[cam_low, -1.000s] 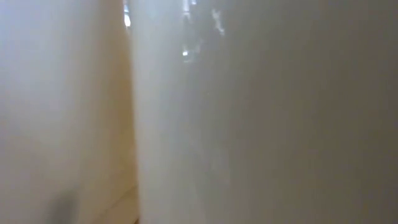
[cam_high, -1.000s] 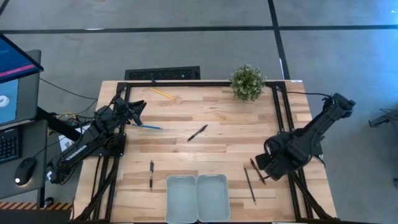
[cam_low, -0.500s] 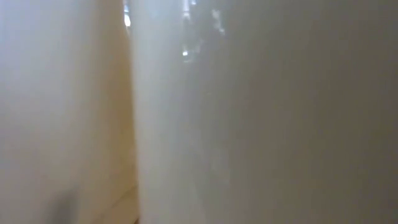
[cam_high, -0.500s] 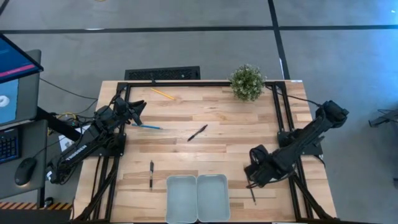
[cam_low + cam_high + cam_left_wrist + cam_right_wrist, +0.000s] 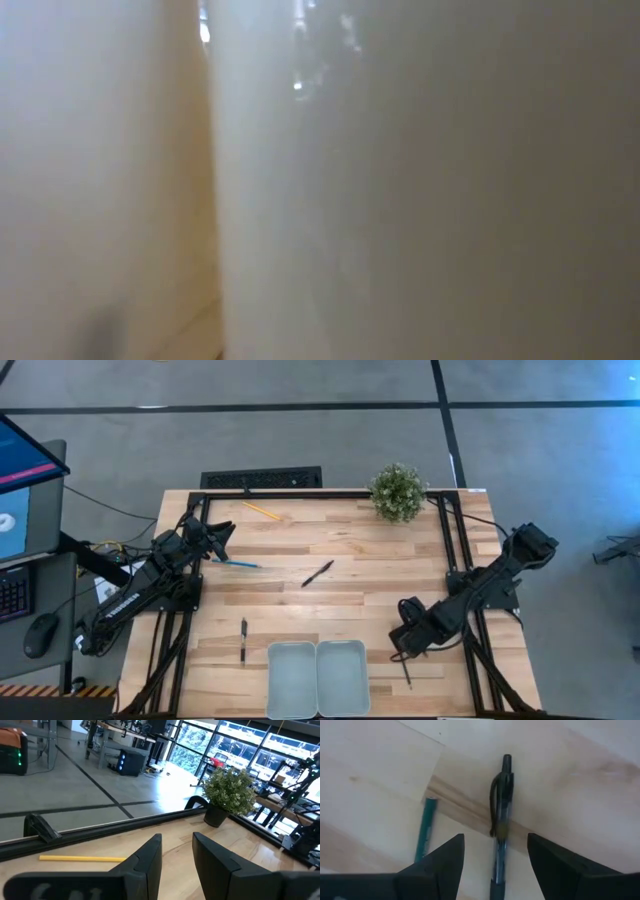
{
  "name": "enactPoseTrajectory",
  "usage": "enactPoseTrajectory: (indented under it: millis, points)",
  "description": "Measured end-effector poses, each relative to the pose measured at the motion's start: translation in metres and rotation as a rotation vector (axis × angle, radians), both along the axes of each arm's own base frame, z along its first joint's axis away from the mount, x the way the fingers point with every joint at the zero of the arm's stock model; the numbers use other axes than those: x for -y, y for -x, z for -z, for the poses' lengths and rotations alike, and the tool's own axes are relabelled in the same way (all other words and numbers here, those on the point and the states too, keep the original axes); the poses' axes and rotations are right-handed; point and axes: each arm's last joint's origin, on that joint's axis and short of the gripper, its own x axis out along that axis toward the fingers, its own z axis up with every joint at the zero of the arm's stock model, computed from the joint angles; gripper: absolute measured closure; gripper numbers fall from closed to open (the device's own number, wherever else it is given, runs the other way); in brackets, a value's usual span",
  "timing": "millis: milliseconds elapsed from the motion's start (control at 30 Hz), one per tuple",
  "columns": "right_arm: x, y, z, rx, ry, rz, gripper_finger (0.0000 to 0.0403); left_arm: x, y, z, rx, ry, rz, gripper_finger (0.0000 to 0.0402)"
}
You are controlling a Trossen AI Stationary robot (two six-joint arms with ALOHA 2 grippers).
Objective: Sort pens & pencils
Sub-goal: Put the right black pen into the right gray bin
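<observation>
My right gripper [image 5: 401,643] points down, open, over the table's near right. In the right wrist view a black clip pen [image 5: 500,820] lies on the wood between its two fingers, untouched. A thin dark green stick [image 5: 425,835] lies just outside one finger, and its end [image 5: 405,674] shows below the gripper. One more black pen lies mid-table and another at the near left. A light blue pencil [image 5: 238,563] and a yellow pencil [image 5: 262,511] lie at the far left. My left gripper [image 5: 218,540] waits there level and open, holding nothing.
Two pale trays [image 5: 292,678] [image 5: 343,678] stand side by side at the near edge, and their walls [image 5: 300,200] fill the low view. A potted plant [image 5: 398,492] stands at the far edge. A black frame rail [image 5: 320,494] borders the table.
My right gripper has gone down toward the pens at the near right, shifting slightly toward the table's left edge, and its wrist has rolled a little. It has stayed open. The pens and pencils lie as before.
</observation>
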Motion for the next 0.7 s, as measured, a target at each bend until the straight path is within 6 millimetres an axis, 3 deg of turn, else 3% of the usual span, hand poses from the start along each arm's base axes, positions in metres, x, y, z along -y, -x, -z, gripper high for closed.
enactPoseTrajectory:
  millis: [133, 700]
  points:
    - [0.0014, 0.0017, 0.0083, 0.04, -0.031, 0.005, 0.0163, 0.0, 0.0, 0.0, 0.0, 0.0, 0.0, 0.0303]
    - [0.0028, 0.0034, 0.0097, 0.02, -0.009, -0.051, 0.0163, -0.0001, 0.0, 0.0002, -0.001, 0.002, 0.0, 0.0303]
